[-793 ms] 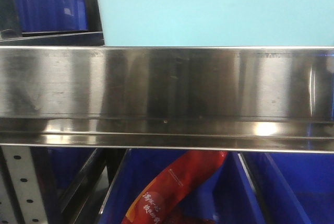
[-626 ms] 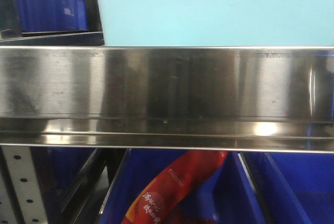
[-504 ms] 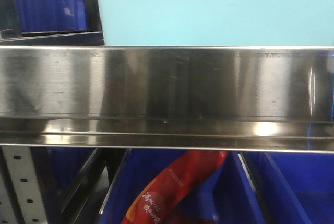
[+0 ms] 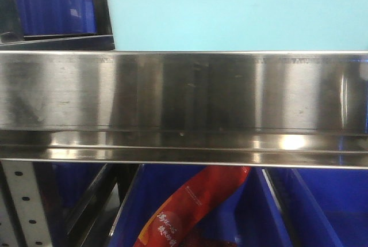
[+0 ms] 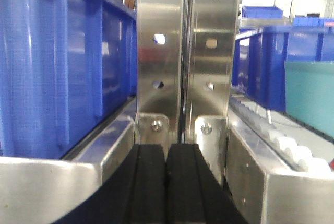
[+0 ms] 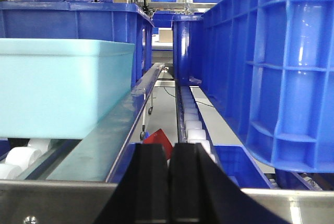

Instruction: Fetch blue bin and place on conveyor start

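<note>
Showing smooth aqua blue bin [image 4: 241, 16] (plain walls), above shiny steel rail [image 4: 184, 91]

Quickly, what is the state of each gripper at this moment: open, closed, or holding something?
Left gripper: closed, black fingers pressed together, holding nothing.
Right gripper: closed, black fingers together, holding nothing.

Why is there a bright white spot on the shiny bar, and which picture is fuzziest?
Front view: the steel rail mirrors a light, making white glare low on the picture's right. Left wrist view: fuzziest, with the far background washed out bright. Right wrist view: sharpest; the blue bin looks crisp, only the right hand up close is dark.
</note>
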Motion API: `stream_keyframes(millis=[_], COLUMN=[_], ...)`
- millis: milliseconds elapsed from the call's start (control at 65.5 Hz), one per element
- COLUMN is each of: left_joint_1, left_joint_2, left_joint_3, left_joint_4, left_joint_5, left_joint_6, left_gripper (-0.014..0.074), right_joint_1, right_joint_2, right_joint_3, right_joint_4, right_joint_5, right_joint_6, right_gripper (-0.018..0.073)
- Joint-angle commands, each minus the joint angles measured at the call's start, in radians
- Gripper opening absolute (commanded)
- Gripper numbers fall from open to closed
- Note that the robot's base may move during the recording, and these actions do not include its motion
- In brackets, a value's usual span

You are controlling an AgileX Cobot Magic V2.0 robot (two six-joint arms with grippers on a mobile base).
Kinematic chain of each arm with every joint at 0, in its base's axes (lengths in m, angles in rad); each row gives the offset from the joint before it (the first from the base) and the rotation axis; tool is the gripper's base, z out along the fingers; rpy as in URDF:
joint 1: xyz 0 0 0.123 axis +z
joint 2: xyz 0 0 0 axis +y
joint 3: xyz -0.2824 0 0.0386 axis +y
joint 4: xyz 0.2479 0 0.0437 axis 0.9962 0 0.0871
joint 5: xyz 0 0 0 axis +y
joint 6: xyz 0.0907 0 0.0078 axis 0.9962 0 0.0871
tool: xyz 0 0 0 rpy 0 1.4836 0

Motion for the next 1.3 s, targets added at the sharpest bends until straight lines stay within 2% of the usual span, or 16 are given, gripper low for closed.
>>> stream_keyframes(millis=[0,137,214,259,336,412,488,565,656,732,793,885,992,1099,1175,1282], left_joint_1=[-0.004,-0.004,-0.004,-0.004,-0.004,-0.004,-0.004,-0.004,-0.004,-0.004,-0.004,-0.008,-0.116,-0.284,-0.416,-0.559], left_joint_2=[-0.003,-0.003,-0.003,-0.003,-0.003,-0.003,0.022,0.078,0.161,0.228,0.278,0.336,0.384,0.438,0.512,0.631], left_joint_3=[-0.003,-0.003,-0.003,-0.010,-0.076,-0.171,-0.280,-0.385,-0.498,-0.554,-0.587,-0.618,-0.642,-0.675,-0.706,-0.752], left_joint_4=[0.006,-0.004,-0.068,-0.074,-0.052,0.029,0.067,0.067,0.063,0.061,0.049,0.050,0.050,0.053,0.050,0.043], left_joint_5=[-0.025,-0.029,-0.047,-0.051,-0.029,0.051,0.120,0.156,0.218,0.269,0.284,0.288,0.291,0.343,0.387,0.392], left_joint_6=[0.005,0.005,0.005,0.005,0.006,0.006,0.006,0.006,0.006,0.006,0.006,0.006,0.009,0.062,0.064,0.062], left_gripper=[-0.0111,-0.0111,-0.0111,-0.0111,-0.0111,-0.0111,-0.0090,0.0021,0.0214,0.0358,0.0430,0.0485,0.0480,0.0473,0.0474,0.0474], right_joint_1=[0.002,0.002,0.002,0.002,0.002,0.002,0.002,0.002,0.002,0.002,0.002,0.002,0.012,0.038,0.068,0.124], right_joint_2=[-0.002,-0.002,-0.002,-0.002,-0.002,-0.002,0.038,0.114,0.199,0.257,0.309,0.357,0.395,0.421,0.445,0.501], right_joint_3=[-0.001,-0.001,-0.004,-0.052,-0.148,-0.256,-0.364,-0.459,-0.520,-0.544,-0.549,-0.549,-0.551,-0.566,-0.587,-0.634], right_joint_4=[0.003,0.007,0.009,0.009,0.009,0.002,-0.001,-0.001,-0.001,-0.001,-0.001,-0.002,-0.002,-0.002,-0.002,-0.002], right_joint_5=[-0.023,-0.059,-0.084,-0.070,0.000,0.103,0.208,0.273,0.277,0.273,0.265,0.255,0.243,0.254,0.268,0.306], right_joint_6=[-0.004,-0.004,-0.004,-0.004,-0.004,-0.004,-0.004,-0.004,-0.004,-0.004,-0.004,-0.004,-0.004,-0.006,-0.012,-0.012], right_gripper=[-0.0162,-0.0162,-0.0162,-0.0162,-0.0162,-0.0162,-0.0139,-0.0015,0.0251,0.0423,0.0546,0.0570,0.0570,0.0570,0.0570,0.0570])
